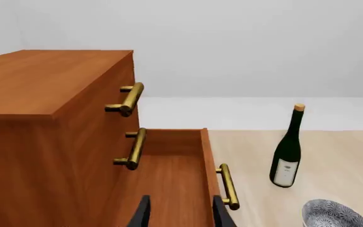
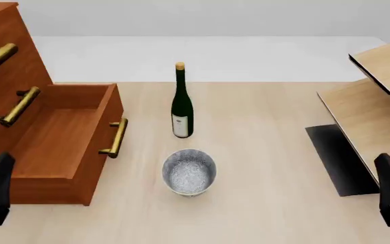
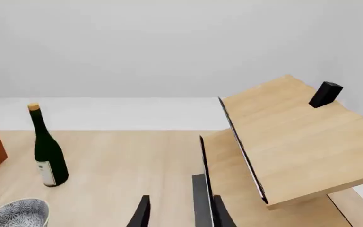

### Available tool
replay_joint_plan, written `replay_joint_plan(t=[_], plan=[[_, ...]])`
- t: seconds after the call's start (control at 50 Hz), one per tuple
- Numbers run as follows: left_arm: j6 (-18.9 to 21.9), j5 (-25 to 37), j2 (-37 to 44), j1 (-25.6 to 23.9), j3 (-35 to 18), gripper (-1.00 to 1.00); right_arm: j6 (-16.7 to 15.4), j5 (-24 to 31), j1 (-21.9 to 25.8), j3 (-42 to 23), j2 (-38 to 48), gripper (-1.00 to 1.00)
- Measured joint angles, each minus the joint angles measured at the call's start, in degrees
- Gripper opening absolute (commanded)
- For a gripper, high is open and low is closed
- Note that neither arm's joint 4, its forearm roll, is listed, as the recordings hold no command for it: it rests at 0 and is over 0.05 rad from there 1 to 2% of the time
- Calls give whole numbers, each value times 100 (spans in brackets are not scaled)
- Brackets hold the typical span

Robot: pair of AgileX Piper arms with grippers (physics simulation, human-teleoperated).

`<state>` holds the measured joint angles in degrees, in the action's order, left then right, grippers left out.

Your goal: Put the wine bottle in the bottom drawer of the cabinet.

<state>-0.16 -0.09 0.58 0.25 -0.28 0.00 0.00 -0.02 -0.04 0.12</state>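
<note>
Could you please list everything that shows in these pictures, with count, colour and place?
wine bottle: one, dark green with tan cork and white label, upright mid-table, right of the open drawer.
bowl: one, grey patterned, on the table in front of the bottle, apart from it.
cabinet: one, reddish-brown wood with brass bar handles, far left.
bottom drawer: one, reddish-brown, pulled open, nothing inside it.
shelf unit: one, pale wood, at the right edge.
black block: one, on top of the shelf unit.
table: one, light wood.
left gripper: black, open, over the drawer.
right gripper: black, open, beside the shelf unit.
</note>
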Motion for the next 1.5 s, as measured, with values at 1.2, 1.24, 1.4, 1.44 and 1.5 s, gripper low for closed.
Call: replay_joint_plan(t=[1.2, 1.24, 1.4, 1.44, 1.5], plan=[[454, 1707, 5679, -793, -4178, 100, -92, -52, 346, -12, 284, 100], [455, 1764, 5779, -823, -4235, 100, -99, -66, 370, -10, 315, 100], [483, 1835, 6091, -914, -4274, 100, -128, -106, 448, -3, 414, 100], [497, 1829, 6149, -929, -4253, 100, -133, -109, 463, -2, 430, 100], [509, 1821, 6222, -962, -4212, 100, -143, -113, 486, -1, 449, 100]])
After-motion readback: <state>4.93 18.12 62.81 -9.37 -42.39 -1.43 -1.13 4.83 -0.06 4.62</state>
